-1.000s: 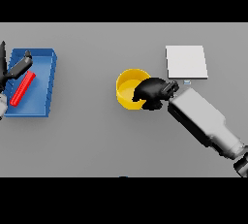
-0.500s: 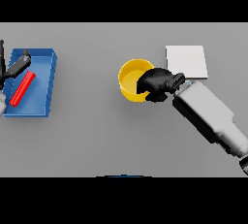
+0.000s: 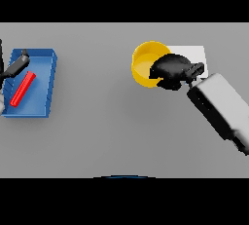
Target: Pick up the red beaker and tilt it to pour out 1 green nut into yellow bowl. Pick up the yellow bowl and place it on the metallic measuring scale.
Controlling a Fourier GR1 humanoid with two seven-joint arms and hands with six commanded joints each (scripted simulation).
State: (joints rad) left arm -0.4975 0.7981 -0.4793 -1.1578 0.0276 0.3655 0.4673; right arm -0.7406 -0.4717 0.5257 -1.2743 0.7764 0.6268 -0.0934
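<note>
Right hand (image 3: pixel 171 70) — curled on yellow bowl (image 3: pixel 145 64) | bowl has shifted up-right, overlapping scale (image 3: pixel 193 53) | placement under way — lowering and release remain.

The right hand (image 3: pixel 172 69) has its fingers curled in a grasp, while the left hand (image 3: pixel 14 66) shows at the left edge.

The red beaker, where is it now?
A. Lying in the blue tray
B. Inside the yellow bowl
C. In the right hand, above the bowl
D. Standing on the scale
A: the red beaker lies flat in the blue tray at the left of the table, far from the right hand, which grips the yellow bowl.
</note>
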